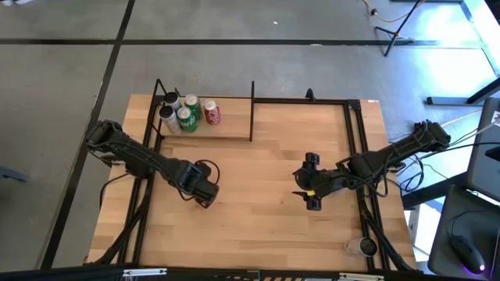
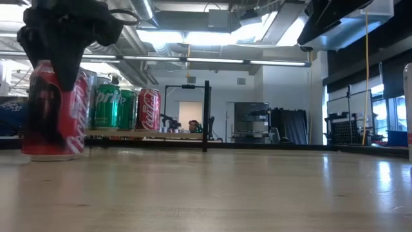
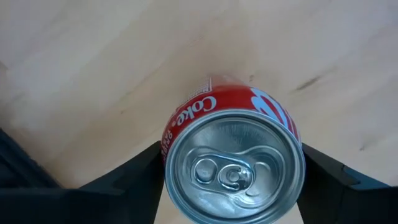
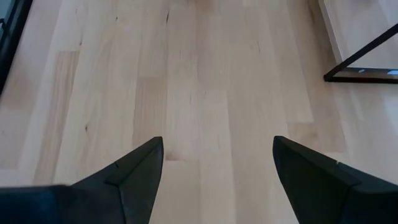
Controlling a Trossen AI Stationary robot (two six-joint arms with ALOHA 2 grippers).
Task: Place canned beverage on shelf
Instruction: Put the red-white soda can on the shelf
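I'm at the grasp: left pincer (image 3: 233, 180) straddles the upright Coke can (image 3: 235, 165), grip unconfirmed; next, squeeze, lift toward the shelf (image 1: 226, 129). Right pincer (image 4: 217, 180) idles open.

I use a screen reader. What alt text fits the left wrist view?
A red Coke can seen from above, silver top and pull tab showing, stands on the wooden table between the left gripper's two dark fingers.

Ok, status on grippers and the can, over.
Left gripper astride upright red Coke can on table, contact unclear. Right gripper open, empty. Shelf holds several cans; path looks clear.
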